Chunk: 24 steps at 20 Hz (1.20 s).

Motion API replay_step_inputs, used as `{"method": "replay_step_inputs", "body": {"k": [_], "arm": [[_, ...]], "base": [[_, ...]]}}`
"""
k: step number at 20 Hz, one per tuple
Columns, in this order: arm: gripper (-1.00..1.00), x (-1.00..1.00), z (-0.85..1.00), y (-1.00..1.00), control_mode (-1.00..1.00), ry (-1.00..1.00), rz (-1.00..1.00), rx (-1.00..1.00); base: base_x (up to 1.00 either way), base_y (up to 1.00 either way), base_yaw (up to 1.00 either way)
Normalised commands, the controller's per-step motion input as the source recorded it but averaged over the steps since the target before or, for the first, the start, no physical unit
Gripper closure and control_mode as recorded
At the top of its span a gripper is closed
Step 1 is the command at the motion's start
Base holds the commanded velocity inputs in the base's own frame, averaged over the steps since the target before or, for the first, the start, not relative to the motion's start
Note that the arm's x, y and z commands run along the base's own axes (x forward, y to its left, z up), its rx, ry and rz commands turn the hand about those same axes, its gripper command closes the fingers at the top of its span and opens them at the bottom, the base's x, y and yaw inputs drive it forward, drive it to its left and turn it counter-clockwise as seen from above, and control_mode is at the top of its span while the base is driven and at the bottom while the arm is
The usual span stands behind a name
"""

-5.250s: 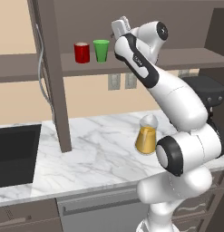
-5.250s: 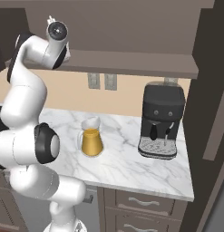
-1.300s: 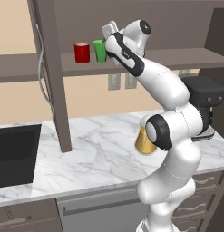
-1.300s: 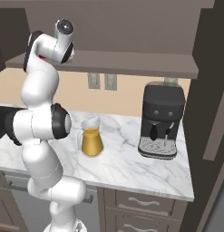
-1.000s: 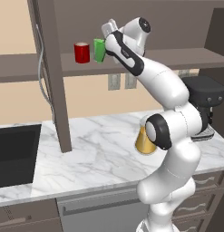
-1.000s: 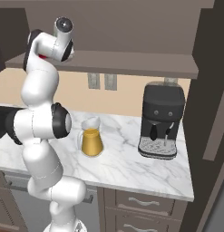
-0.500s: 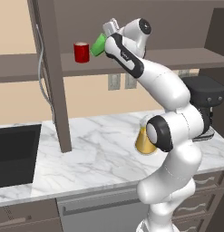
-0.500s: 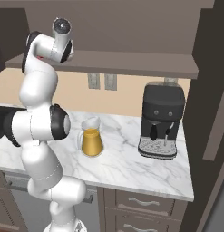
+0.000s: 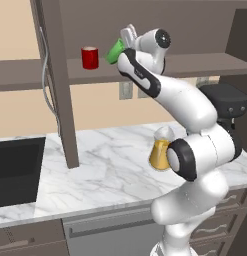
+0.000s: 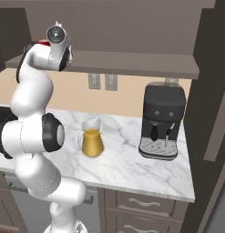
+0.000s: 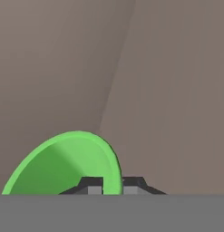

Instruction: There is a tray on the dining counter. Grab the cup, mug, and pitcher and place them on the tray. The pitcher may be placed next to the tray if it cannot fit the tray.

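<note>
Gripper: the gripper (image 9: 124, 44) is up at the shelf (image 9: 205, 64), near the middle of its front edge. The two fingers pinch the rim of the cup (image 9: 114, 52), one inside and one outside (the hand view shows the rim (image 11: 114, 168) running between the dark fingertips (image 11: 90, 186)).
Cup: green and tilted, with its mouth toward the gripper. From the left base view I cannot tell if its base touches the shelf.
Mug: the red mug (image 9: 89, 57) stands upright on the shelf, left of the cup and apart from it, nearer to the post (image 9: 60, 85).
Pitcher: the amber pitcher (image 10: 92, 138) stands upright on the marble worktop (image 10: 132, 169), about in the middle between the front and back edges. In the left base view it (image 9: 160, 150) is partly hidden behind the arm's elbow.
Coffee machine: the black machine (image 10: 161, 121) stands at the back of the worktop, toward its right end (well apart from the pitcher).
Sink: the black sink (image 9: 15, 170) is set in the left end of the worktop.
Outlets: two plates (image 10: 100, 82) are on the wall under the shelf.
</note>
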Motion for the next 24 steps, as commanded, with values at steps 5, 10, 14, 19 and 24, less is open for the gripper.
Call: {"method": "replay_step_inputs", "body": {"k": [5,10,14,19,24], "arm": [[1.0,-0.65,0.0,-0.57,-1.0,0.0,-0.07,0.0],[1.0,-0.76,0.0,-0.62,-1.0,0.0,-0.05,0.0],[1.0,-0.98,0.0,-0.46,-1.0,0.0,-0.05,-0.07],[1.0,-0.99,0.0,-0.28,-1.0,0.12,-0.07,-0.11],[1.0,-0.91,0.0,-0.04,-1.0,0.22,-0.02,-0.2]], "base": [[0.0,0.0,0.0],[0.0,0.0,0.0],[0.0,0.0,0.0],[0.0,0.0,0.0],[0.0,0.0,0.0]]}}
